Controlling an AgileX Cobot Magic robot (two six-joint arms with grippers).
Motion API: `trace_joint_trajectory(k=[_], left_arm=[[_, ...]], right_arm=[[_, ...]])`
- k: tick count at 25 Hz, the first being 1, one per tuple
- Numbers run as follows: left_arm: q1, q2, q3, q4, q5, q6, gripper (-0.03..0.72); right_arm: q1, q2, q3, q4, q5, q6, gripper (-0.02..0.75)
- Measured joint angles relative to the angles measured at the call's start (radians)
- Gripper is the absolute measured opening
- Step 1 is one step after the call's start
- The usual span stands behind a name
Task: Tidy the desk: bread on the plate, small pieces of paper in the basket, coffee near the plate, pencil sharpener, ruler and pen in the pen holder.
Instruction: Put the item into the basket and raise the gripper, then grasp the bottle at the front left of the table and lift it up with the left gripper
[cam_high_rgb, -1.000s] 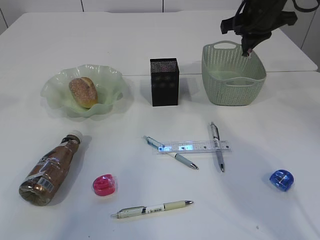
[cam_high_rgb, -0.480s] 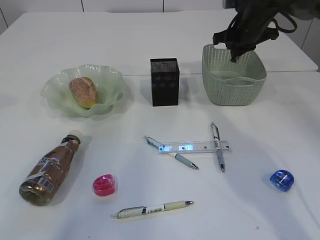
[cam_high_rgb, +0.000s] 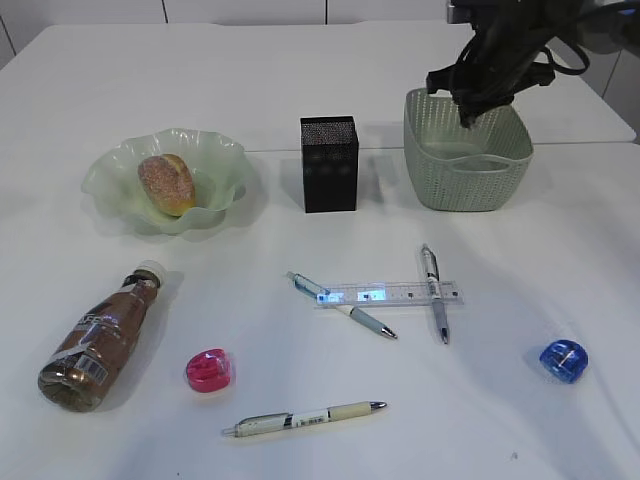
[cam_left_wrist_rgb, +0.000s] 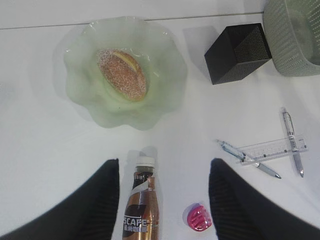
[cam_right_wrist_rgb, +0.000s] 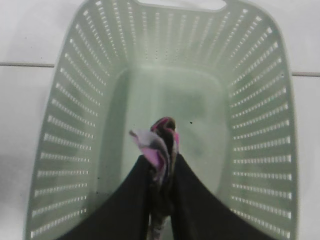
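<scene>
**Paper wad poised over basket**

Left gripper (cam_left_wrist_rgb: 162, 200) hangs spread wide and empty above the coffee bottle (cam_left_wrist_rgb: 141, 212), whose base is cropped. Right gripper (cam_right_wrist_rgb: 161, 187) pinches a pink-and-white paper wad (cam_right_wrist_rgb: 159, 145) over the green basket (cam_right_wrist_rgb: 260, 125); its fingertips are hidden.

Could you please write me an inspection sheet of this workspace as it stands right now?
Surface: white desk, a seam across it.
Job's things: bread on plate; coffee lying down; ruler across two pens; third pen in front; pen holder upright; pink sharpener; blue sharpener.
Clutter: none seen.
Grippers: right gripper pinches paper wad over basket; left gripper open above coffee.
Cables: on right arm.
Surroundings: grey panels beyond the desk.
</scene>
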Motion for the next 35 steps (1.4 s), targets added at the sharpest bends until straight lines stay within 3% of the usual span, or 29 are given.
trace_joint_trajectory(k=[1,2,3,5,8,15,23,27,35], left_arm=[[0.000,0.000,0.000,0.000,0.000,0.000,0.402],[0.000,0.000,0.000,0.000,0.000,0.000,0.401],[0.000,0.000,0.000,0.000,0.000,0.000,0.401],[0.000,0.000,0.000,0.000,0.000,0.000,0.401],[0.000,0.000,0.000,0.010,0.000,0.000,0.401],[0.000,0.000,0.000,0.015,0.000,0.000,0.401],[0.000,0.016,0.000,0.044,0.000,0.000,0.401],[0.000,0.018,0.000,0.044,0.000,0.012,0.401],[0.000,0.018,0.000,0.030,0.000,0.022,0.401]], right_arm=[[0.000,0.000,0.000,0.000,-0.002,0.000,0.151],[0.000,0.000,0.000,0.000,-0.002,0.000,0.151],[0.000,0.000,0.000,0.000,-0.007,0.007,0.260],[-0.002,0.000,0.000,0.000,-0.009,0.011,0.363],[-0.006,0.000,0.000,0.000,-0.009,0.014,0.439],[-0.014,-0.008,0.000,0.002,0.045,0.015,0.461],[-0.015,-0.208,0.000,0.006,0.275,0.016,0.460],[-0.015,-0.302,0.016,0.006,0.294,0.016,0.460],[-0.015,-0.504,0.209,0.013,0.299,0.010,0.460]])
